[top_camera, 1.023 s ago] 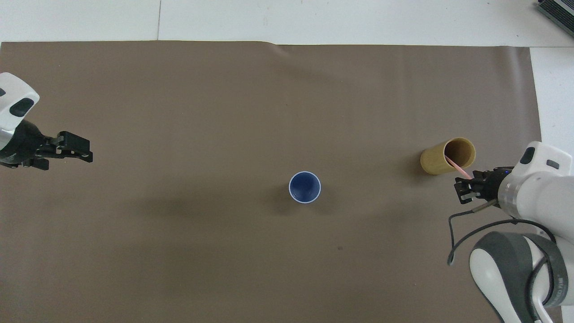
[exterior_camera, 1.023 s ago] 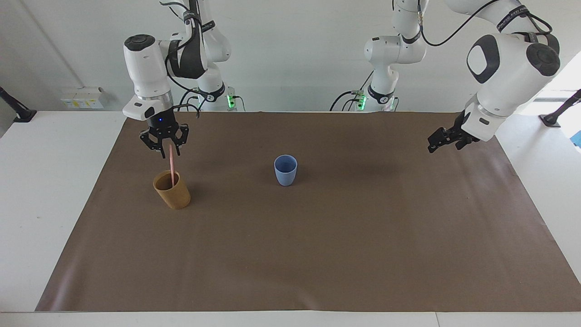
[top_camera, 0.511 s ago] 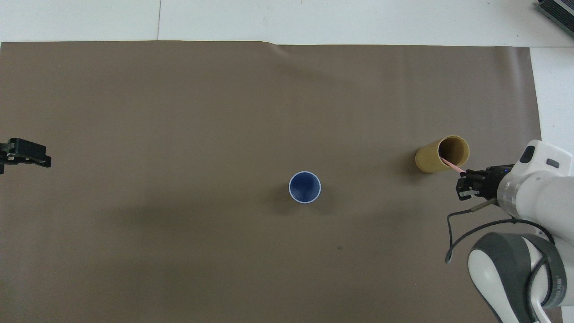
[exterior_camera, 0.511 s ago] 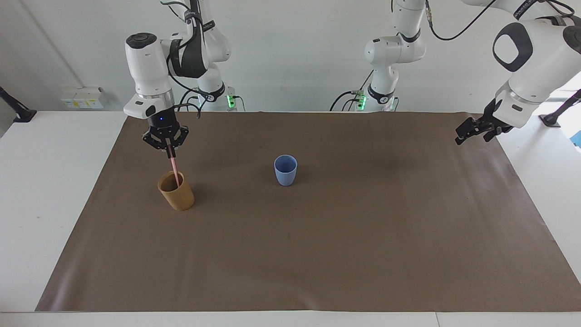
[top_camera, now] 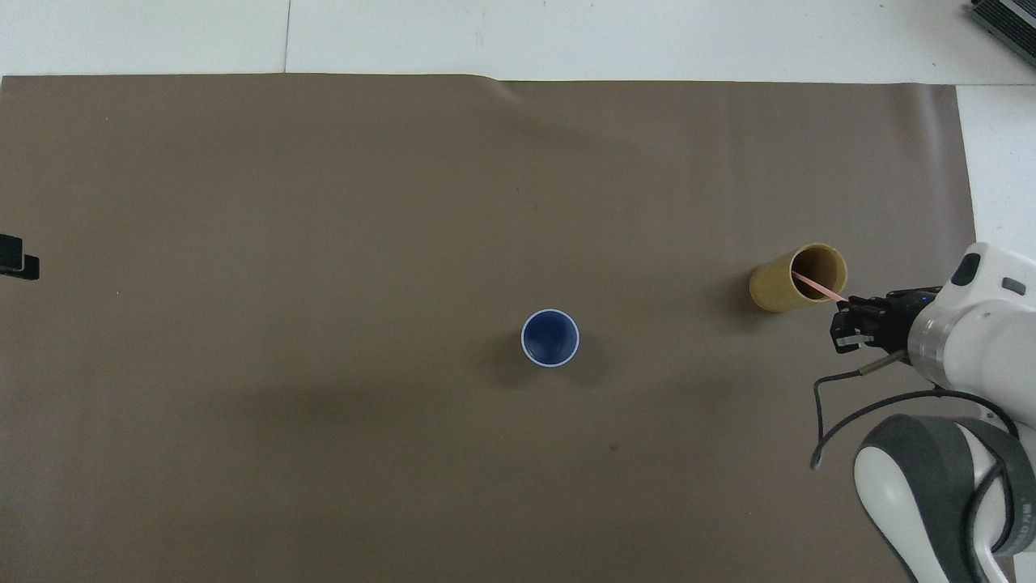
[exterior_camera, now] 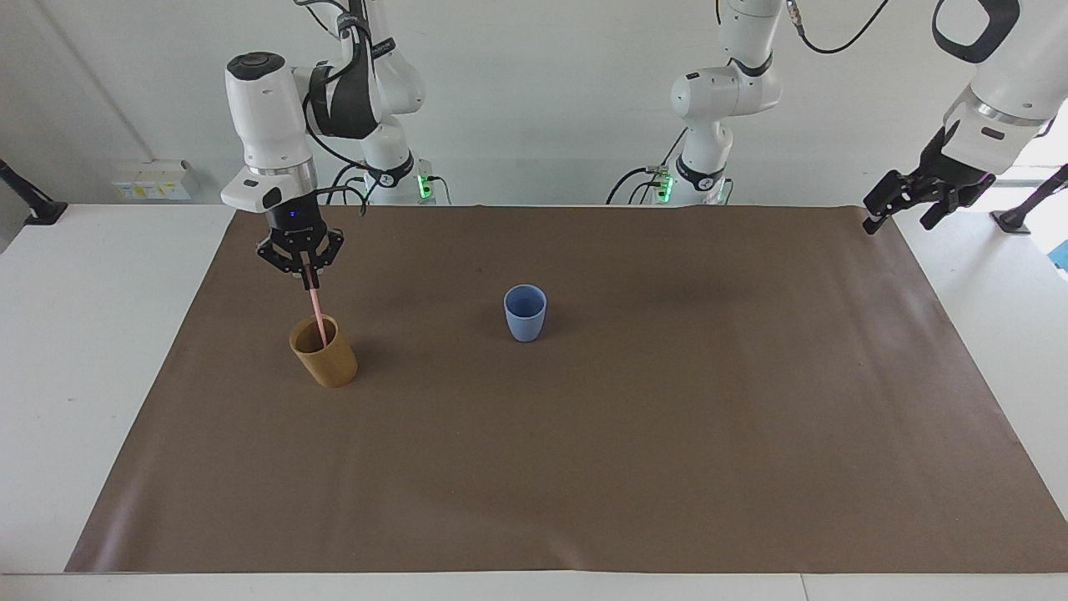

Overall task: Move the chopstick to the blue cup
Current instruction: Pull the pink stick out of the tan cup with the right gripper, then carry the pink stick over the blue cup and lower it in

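Observation:
The pale pink chopstick [exterior_camera: 317, 313] stands with its lower end inside the tan-brown cup [exterior_camera: 325, 363] near the right arm's end of the mat. My right gripper [exterior_camera: 307, 280] is above that cup, shut on the chopstick's upper end. In the overhead view the chopstick [top_camera: 817, 286] runs from the tan cup [top_camera: 777, 287] to the right gripper [top_camera: 840, 322]. The light-blue cup [exterior_camera: 525, 313] stands upright and empty at the middle of the mat; it also shows in the overhead view [top_camera: 550, 338]. My left gripper [exterior_camera: 897, 209] is open, raised over the mat's corner at the left arm's end.
A brown mat [exterior_camera: 584, 467] covers most of the white table [exterior_camera: 83, 351]. Only the tip of the left gripper [top_camera: 16, 263] shows at the overhead view's edge.
My right gripper closed on the chopstick and has risen a little with it; the tan cup shifted slightly. My left gripper has lifted and drawn back toward its end of the table.

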Robot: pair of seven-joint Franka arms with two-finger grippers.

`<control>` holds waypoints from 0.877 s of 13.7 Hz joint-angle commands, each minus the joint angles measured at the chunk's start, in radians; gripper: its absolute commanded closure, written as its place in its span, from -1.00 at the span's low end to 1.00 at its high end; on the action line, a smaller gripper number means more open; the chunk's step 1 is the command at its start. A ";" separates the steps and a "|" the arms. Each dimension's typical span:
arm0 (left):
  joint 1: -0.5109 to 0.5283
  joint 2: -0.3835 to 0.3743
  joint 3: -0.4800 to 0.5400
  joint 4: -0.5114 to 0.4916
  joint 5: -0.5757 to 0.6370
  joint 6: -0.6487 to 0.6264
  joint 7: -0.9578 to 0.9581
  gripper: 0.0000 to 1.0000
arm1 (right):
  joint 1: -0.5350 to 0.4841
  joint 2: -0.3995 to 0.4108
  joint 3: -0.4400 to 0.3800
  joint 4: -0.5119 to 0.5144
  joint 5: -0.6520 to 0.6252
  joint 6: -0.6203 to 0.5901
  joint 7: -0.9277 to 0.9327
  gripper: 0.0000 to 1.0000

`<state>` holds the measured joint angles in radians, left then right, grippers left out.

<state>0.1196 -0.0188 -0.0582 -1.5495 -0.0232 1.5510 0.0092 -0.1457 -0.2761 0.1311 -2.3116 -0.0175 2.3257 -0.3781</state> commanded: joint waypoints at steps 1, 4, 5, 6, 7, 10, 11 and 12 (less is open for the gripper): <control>-0.030 -0.001 -0.031 0.006 0.000 -0.022 -0.092 -1.00 | 0.000 0.002 0.002 0.116 0.024 -0.148 0.019 1.00; -0.051 -0.016 -0.026 -0.018 0.000 -0.029 -0.095 -1.00 | 0.000 0.031 0.002 0.240 0.024 -0.290 0.091 1.00; -0.052 -0.015 -0.028 -0.006 0.000 -0.035 -0.094 -1.00 | -0.002 0.035 0.002 0.279 0.022 -0.349 0.122 1.00; -0.055 -0.015 -0.029 0.005 0.000 -0.042 -0.094 -1.00 | -0.003 0.038 0.002 0.314 0.022 -0.406 0.149 1.00; -0.055 -0.015 -0.028 0.002 0.000 -0.043 -0.094 -1.00 | -0.003 0.047 0.002 0.342 0.022 -0.446 0.156 1.00; -0.054 -0.036 -0.025 -0.029 0.000 -0.061 -0.081 -1.00 | 0.001 0.075 0.010 0.426 0.022 -0.529 0.230 1.00; -0.054 -0.039 -0.023 -0.029 0.000 -0.062 -0.080 -1.00 | 0.003 0.089 0.013 0.451 0.022 -0.561 0.279 1.00; -0.055 -0.036 -0.023 -0.026 0.000 -0.060 -0.081 -1.00 | 0.015 0.097 0.025 0.474 0.022 -0.589 0.330 1.00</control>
<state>0.0774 -0.0272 -0.0945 -1.5511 -0.0241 1.5025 -0.0761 -0.1420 -0.2268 0.1381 -1.9138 -0.0163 1.7980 -0.1336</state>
